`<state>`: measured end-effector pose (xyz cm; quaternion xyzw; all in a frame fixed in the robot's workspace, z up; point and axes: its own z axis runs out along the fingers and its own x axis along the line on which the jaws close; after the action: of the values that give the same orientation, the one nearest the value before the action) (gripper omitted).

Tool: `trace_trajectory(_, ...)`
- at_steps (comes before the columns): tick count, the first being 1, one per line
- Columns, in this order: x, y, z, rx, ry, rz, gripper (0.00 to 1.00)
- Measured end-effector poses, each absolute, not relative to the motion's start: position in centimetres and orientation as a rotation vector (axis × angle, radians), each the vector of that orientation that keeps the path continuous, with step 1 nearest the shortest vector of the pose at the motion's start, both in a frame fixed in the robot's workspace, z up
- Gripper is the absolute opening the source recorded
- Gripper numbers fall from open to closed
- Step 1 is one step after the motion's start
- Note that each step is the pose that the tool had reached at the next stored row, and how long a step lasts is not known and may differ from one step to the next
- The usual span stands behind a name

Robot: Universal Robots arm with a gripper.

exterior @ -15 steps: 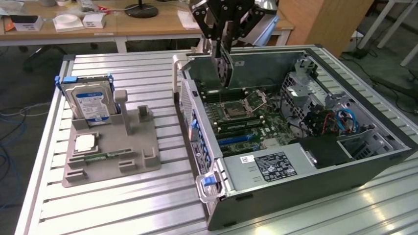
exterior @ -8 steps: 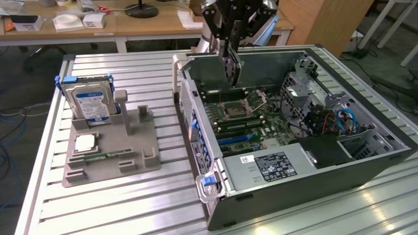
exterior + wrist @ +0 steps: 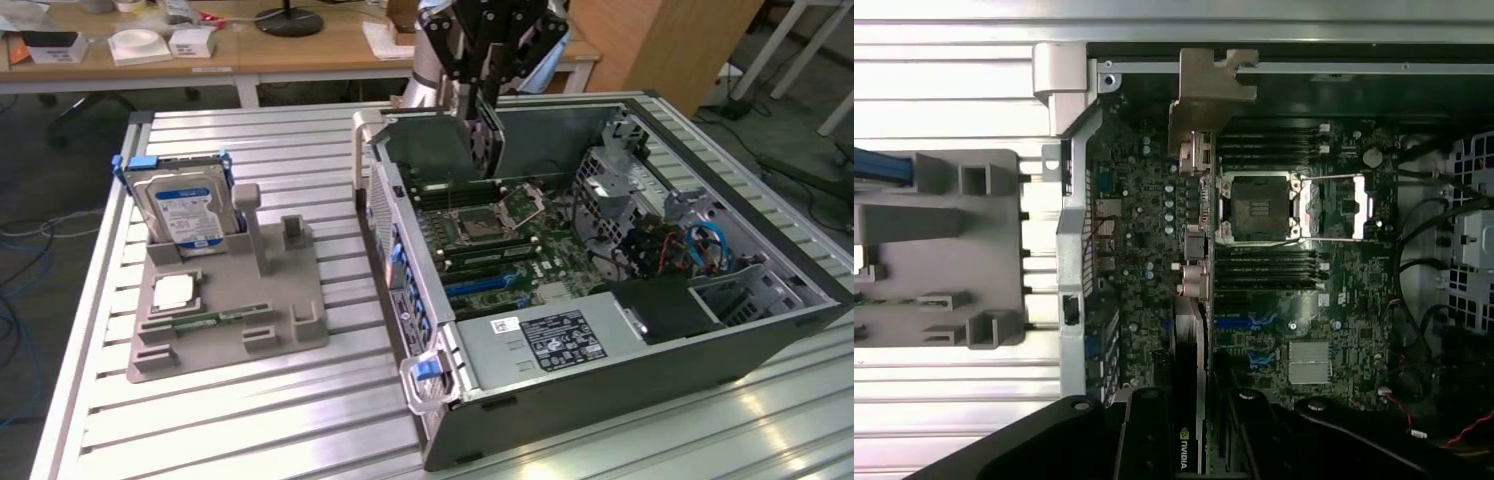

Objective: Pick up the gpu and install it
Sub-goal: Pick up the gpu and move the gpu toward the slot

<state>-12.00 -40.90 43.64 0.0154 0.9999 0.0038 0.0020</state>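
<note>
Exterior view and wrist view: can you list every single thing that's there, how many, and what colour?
table: one, silver, slatted, under everything.
computer case: one, dark grey, lying open on the exterior view's right.
holder: one, grey, on the table at the exterior view's left.
hard drive: one, silver with a blue and white label, standing upright in the holder.
chip: one, pale square, lying on the holder.
memory stick: one, green, lying in the holder.
graphics card: one, black with a silver bracket, held on edge over the open case.
gripper: one, black, above the case, shut on the graphics card.
</note>
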Motion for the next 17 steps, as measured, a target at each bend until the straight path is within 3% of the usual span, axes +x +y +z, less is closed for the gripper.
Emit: trace_trajectory(17, -6.8, -40.9, 43.7, 0.048, 3.139, 0.011, 0.26)
